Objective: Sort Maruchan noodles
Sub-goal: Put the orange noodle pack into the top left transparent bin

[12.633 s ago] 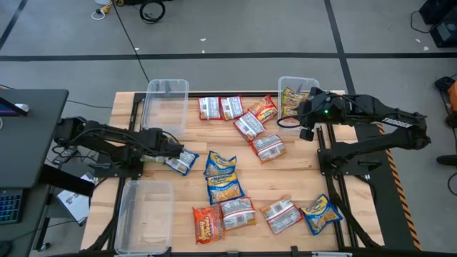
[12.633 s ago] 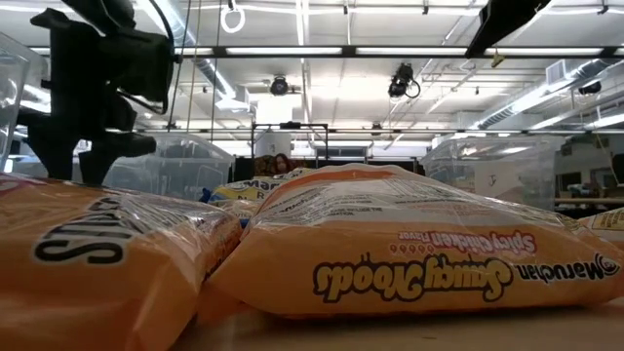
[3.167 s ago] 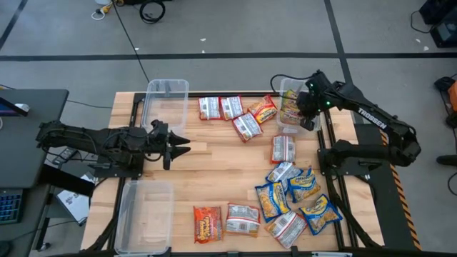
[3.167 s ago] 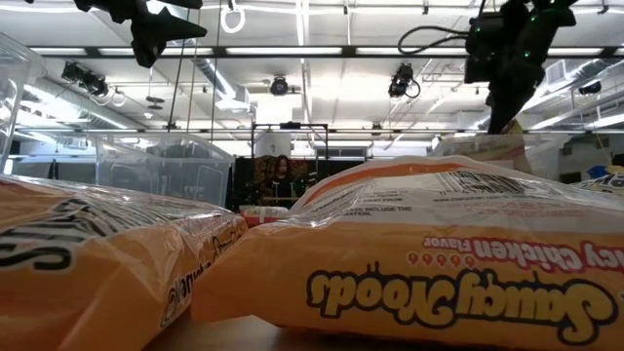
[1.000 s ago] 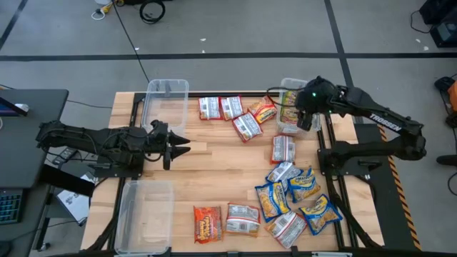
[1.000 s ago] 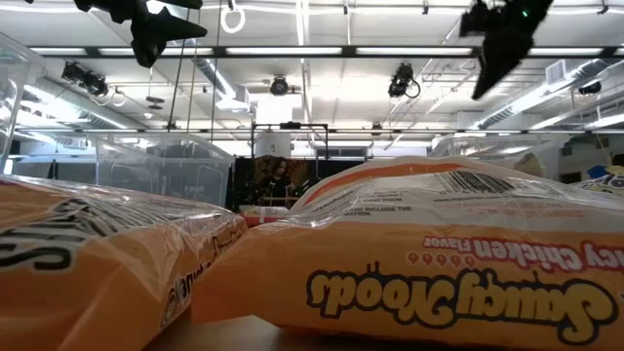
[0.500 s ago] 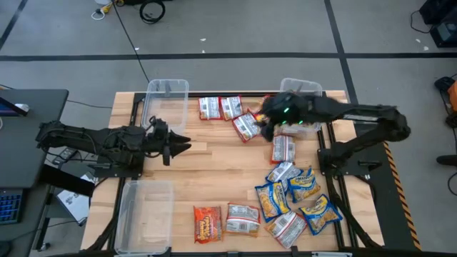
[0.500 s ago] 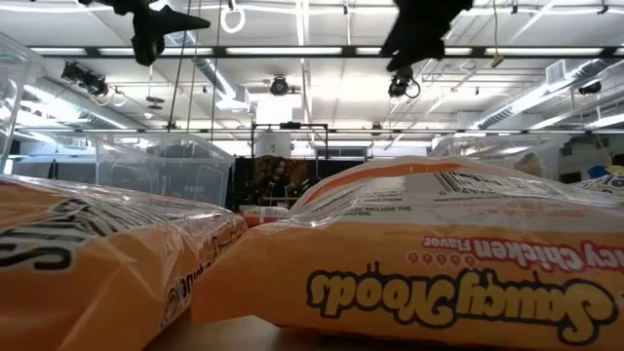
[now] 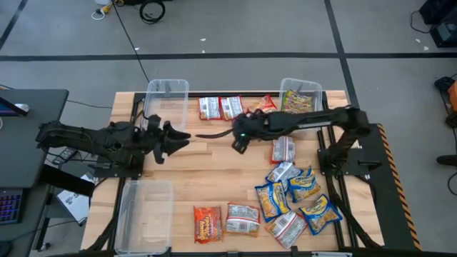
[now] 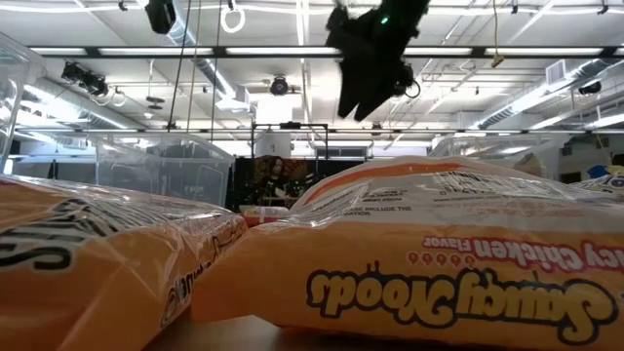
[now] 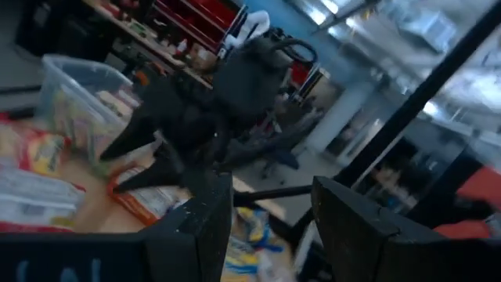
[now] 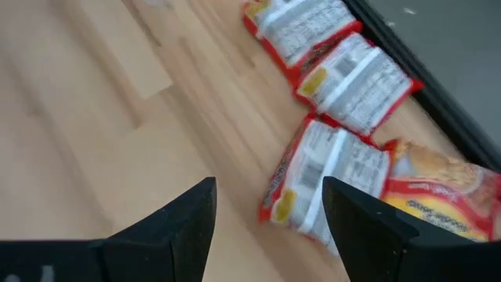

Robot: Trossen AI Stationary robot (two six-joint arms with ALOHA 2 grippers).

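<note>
Red-edged ramen packet (image 12: 325, 178) lying ahead, the right gripper (image 9: 239, 143), hovering wide and empty, should be centring over it before descending; left gripper (image 9: 175, 139) is idling, parted.

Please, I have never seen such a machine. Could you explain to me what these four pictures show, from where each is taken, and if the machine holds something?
Two dark robot arms work at a wooden table. One picture looks down from above, one looks level across the tabletop, and two come from cameras on the arms' wrists. Ramen packets lie scattered on the table, and clear bins stand near its corners; one bin already holds a packet. The right gripper is stretched out above the table's middle, open and empty, near a red-edged packet. The left gripper hangs over the table's left side, open, holding nothing.
</note>
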